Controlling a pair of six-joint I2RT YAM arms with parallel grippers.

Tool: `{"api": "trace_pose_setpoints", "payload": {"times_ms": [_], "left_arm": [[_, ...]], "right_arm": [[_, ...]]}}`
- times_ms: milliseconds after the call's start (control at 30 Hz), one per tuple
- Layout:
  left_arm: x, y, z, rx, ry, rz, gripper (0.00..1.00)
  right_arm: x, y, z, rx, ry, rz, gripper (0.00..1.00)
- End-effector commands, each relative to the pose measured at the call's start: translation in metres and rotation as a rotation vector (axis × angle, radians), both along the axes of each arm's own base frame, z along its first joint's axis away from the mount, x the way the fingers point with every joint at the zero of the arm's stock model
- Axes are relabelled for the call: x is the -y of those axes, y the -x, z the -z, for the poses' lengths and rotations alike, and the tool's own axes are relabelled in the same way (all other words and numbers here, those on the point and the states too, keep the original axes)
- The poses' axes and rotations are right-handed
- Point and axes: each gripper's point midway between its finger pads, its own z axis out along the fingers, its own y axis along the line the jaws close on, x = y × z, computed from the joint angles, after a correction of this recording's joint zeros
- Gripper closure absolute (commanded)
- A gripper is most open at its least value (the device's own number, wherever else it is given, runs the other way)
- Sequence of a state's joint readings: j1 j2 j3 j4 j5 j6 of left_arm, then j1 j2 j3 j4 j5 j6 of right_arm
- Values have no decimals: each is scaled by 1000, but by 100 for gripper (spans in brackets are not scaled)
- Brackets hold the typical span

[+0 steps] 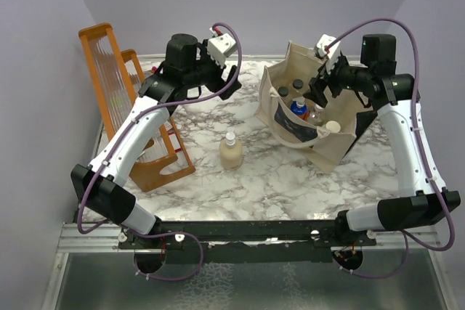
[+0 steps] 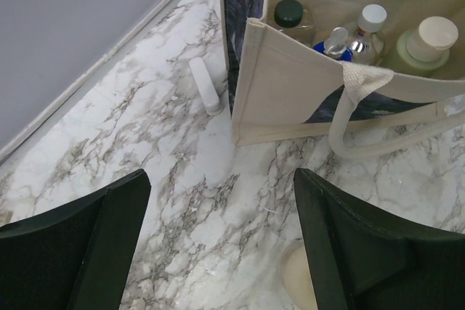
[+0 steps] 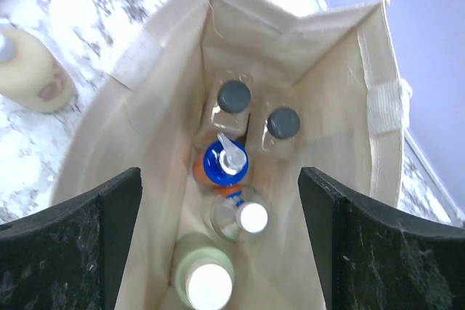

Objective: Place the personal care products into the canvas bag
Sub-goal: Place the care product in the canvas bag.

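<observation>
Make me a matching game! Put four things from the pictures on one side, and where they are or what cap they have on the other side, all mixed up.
Things:
1. beige pump bottle
2. orange bottle
3. olive-grey bottle
4. orange wooden rack

Places and caps:
A. inside the canvas bag, cream cap
B. standing on the table, outside the bag
C. at the left side of the table, by the wall
D. inside the bag, blue cap

Right pairs: 1-B, 2-D, 3-A, 4-C.
</observation>
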State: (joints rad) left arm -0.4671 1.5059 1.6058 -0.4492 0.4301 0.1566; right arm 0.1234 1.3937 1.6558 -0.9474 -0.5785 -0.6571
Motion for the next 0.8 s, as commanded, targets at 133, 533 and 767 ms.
{"api": "trace_pose_setpoints", "payload": {"times_ms": [133, 533, 767], "left_arm": [[-25, -16, -51, 130, 2, -156, 15], [-85, -55, -89, 171, 95, -386, 12], [-111, -66, -105, 171, 167, -469, 12]], "right_arm": [[-69, 29, -50, 109, -156, -225, 12], [-167, 93, -46, 102, -176, -629, 11], [-210, 108, -21, 80, -124, -723, 11]]}}
